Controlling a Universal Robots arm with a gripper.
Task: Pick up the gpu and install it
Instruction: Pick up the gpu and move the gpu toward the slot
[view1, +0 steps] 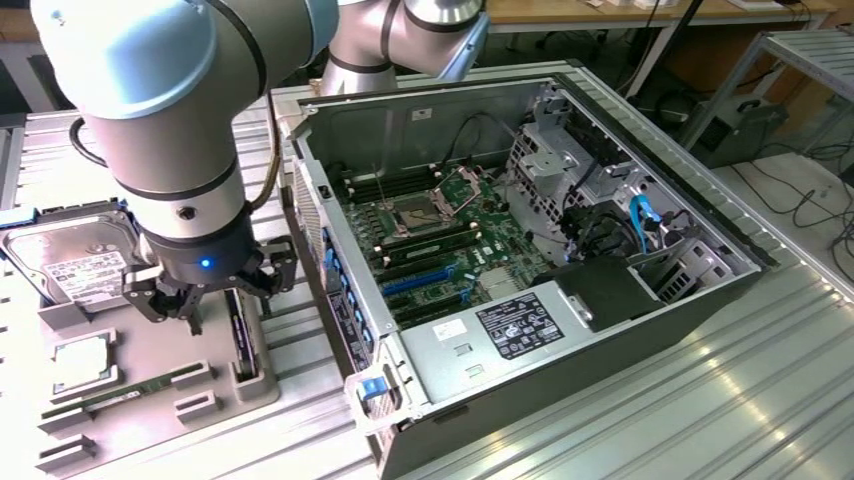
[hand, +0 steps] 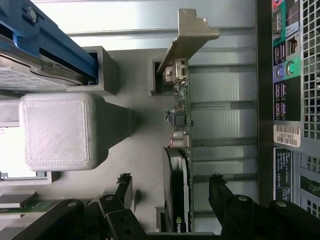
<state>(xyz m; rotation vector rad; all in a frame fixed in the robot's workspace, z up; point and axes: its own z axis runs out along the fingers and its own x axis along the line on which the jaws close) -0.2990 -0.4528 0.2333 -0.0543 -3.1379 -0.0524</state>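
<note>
The gpu (view1: 244, 345) stands on its edge in a slot of the grey holder tray (view1: 160, 410), at the exterior view's left, beside the open computer case (view1: 534, 250). My gripper (view1: 220, 300) hangs just above the card, open. In the wrist view, the gpu (hand: 180, 115) shows its green board edge, a black cooler and a silver bracket. My gripper (hand: 170, 187) straddles it, with one black finger on each side of the card's black end. The fingertips (hand: 218, 186) stand apart from the card and hold nothing.
The tray also carries a silver hard drive (view1: 74, 265), a square processor (view1: 83, 355) and a slim memory stick (view1: 114, 395). Blue expansion slots (view1: 420, 280) lie on the case's motherboard. The case's rear ports (hand: 287, 75) are close beside the card. A grey block (hand: 57, 130) rises from the tray.
</note>
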